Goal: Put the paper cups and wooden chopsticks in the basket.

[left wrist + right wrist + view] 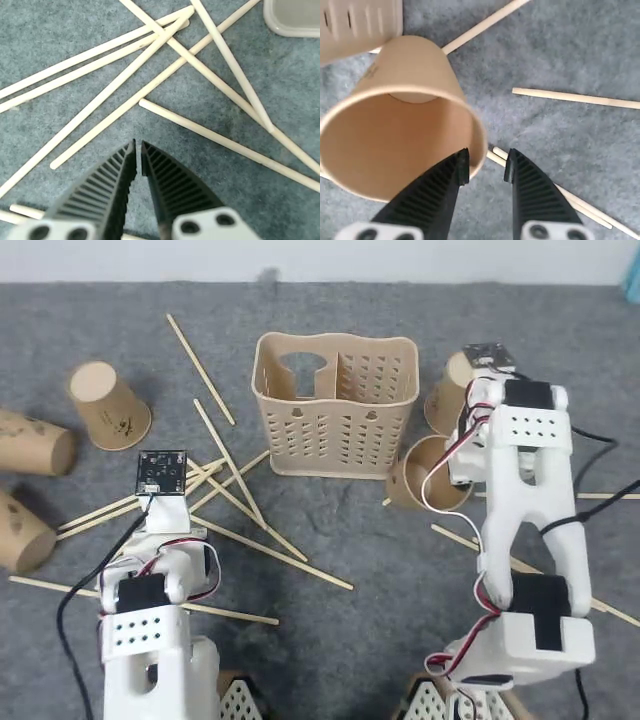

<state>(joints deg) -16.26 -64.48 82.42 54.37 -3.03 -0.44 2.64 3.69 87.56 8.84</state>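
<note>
A beige perforated plastic basket (335,405) with a middle divider stands upright near the far edge of the grey felt-covered counter (380,640), about midway along it. Three brown paper cups lie toward the counter's left edge: one mouth-down (108,405), two on their sides (35,442) (20,530). A loose heap of pale wooden chopsticks (230,475) crosses the counter between the basket and the left arm, and more single sticks (600,496) lie toward the right edge. The left end effector (138,145) hangs low over this heap, its black ribbed jaws drawn almost together with nothing between them; crossed sticks (165,80) lie just beyond its tips. Beside the basket's right corner a fourth brown paper cup (428,475) lies on its side, and a fifth (447,395) sits behind it, partly hidden by the right arm. The right end effector (486,160) is at the fourth cup's (405,135) mouth, its jaws moderately parted, with the cup's rim between them close against one finger (460,167), not clamped.
</note>
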